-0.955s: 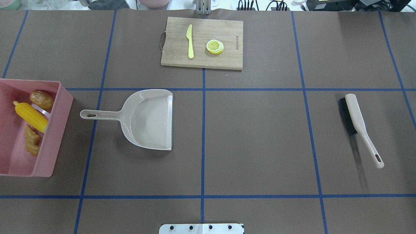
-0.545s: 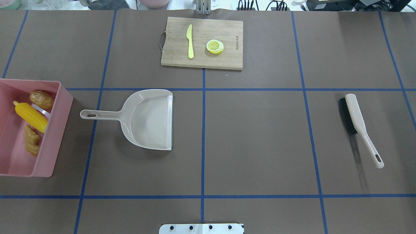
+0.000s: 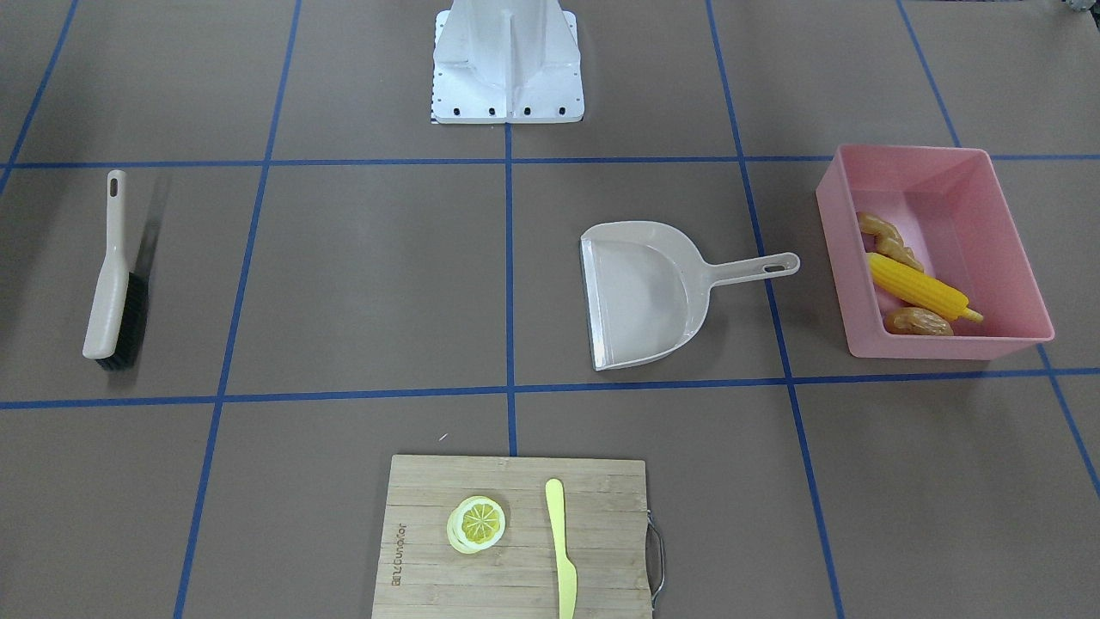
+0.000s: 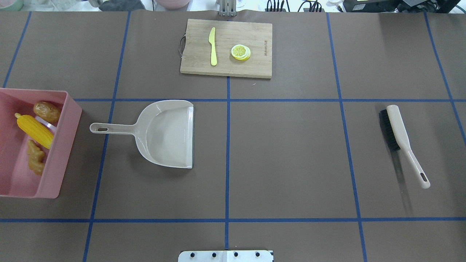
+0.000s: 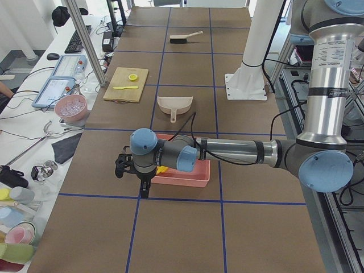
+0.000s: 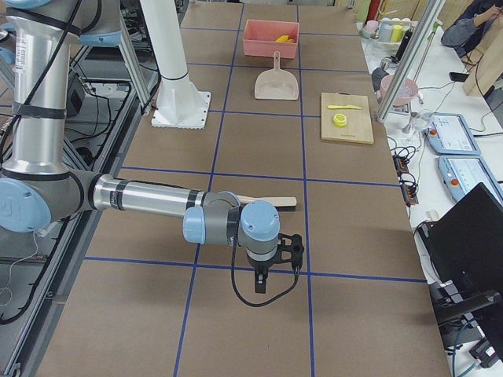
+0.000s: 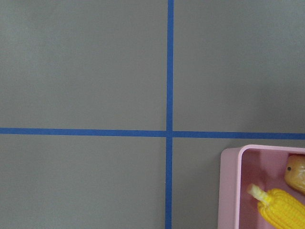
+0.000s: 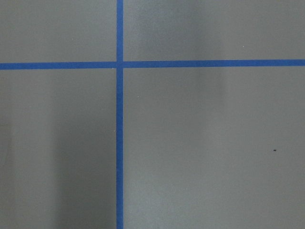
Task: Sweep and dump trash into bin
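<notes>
Nothing moved: corn cob (image 4: 34, 130), ginger root (image 4: 36, 161), potato (image 4: 47, 111) lie in the bin (image 4: 63, 145), frame's left; whether my jaws are apart, I cannot tell.

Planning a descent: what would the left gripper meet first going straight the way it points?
The left gripper points down, so most likely bare table beside the pink bin corner, not the bin itself; it is well above the table.

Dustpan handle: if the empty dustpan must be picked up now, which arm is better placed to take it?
Left. The dustpan lies on the left half, its handle pointing toward the bin, near which the left arm hangs. The right arm is far off, past the brush.
</notes>
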You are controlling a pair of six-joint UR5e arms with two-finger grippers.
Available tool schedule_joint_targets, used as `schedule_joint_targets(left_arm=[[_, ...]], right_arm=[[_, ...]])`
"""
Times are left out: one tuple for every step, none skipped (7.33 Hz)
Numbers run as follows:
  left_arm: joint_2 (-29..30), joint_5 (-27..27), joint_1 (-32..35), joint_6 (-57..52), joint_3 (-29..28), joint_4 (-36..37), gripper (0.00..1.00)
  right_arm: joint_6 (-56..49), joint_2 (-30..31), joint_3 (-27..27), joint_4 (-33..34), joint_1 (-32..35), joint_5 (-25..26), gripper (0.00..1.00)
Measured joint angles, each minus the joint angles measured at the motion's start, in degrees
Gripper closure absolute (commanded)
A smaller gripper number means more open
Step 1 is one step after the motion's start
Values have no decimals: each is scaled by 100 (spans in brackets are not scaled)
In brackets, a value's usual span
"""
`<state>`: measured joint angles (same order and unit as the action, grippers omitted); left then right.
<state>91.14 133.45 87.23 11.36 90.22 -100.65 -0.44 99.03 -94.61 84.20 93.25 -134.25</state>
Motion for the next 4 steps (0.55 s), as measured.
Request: schedule_joint_targets(left_arm=[[0, -2, -2, -1, -2, 3, 1], [1, -2, -4, -2, -4, 7, 1], [5, -3, -7, -2, -4, 9, 1], [8, -3, -9, -2, -4, 10, 1]], right_arm=[[0, 11, -2, 0, 0, -5, 0], [2, 29, -3, 0, 0, -10, 0], [5, 45, -2, 0, 0, -14, 0], [7, 51, -3, 0, 0, -18, 0]])
